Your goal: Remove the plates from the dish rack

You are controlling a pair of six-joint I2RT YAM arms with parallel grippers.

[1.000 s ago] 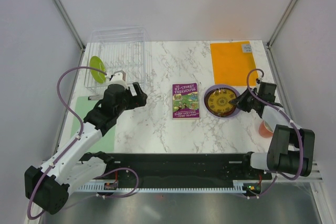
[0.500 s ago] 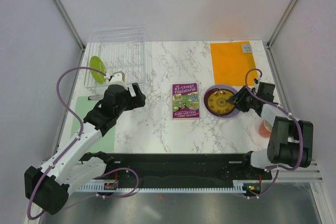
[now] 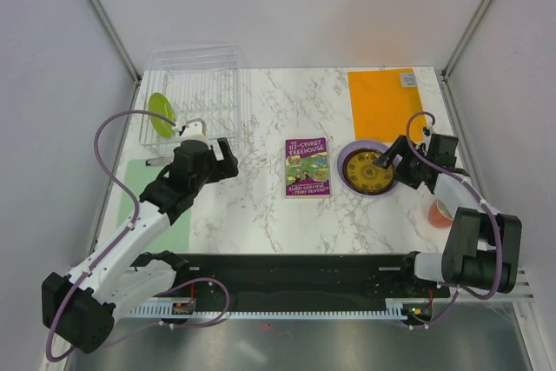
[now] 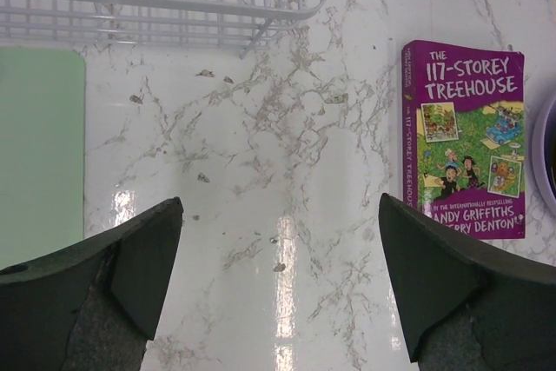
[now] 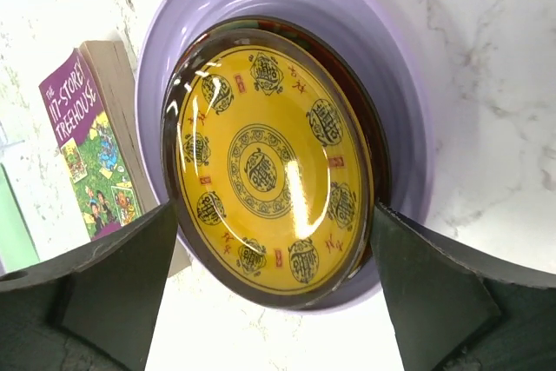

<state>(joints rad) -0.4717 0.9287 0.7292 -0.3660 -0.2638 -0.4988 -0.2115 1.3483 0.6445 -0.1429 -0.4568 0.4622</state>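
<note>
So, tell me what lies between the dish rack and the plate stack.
A purple book lies between dish rack and plate stack, seen in the top view.

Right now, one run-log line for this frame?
stack: yellow plate top, lavender plate bottom | right gripper: open, by stack | left gripper: open, empty, above table | dish rack: holds lime green plate

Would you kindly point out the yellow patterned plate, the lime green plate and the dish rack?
yellow patterned plate (image 5: 265, 167): right wrist view, centre medallion.
lime green plate (image 3: 160, 114): top external view, middle of its face.
dish rack (image 3: 213, 93): top external view, bare ribbed floor.
</note>
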